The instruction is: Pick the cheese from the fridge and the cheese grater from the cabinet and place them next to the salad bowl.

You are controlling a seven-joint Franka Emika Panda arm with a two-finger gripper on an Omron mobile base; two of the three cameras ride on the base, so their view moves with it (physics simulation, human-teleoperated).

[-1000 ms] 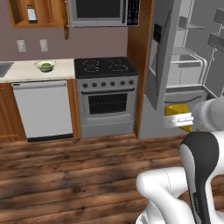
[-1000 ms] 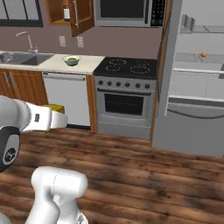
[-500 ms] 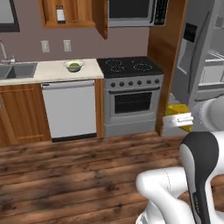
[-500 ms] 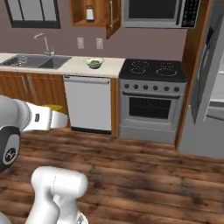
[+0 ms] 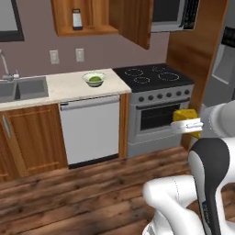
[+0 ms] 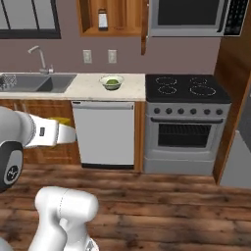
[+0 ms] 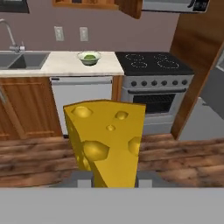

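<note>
Blind spots from my station

In the hand view the cheese covers my fingertips, so I can't see where they touch it; its base is hidden behind my gripper at the bottom of the frame. In the left base view I see a yellow corner of it past the white hand at right centre. The fridge runs off the right edge. The cheese grater, upper left on the cabinet shelf, is too small to read. The cabinet's top is cropped.
</note>
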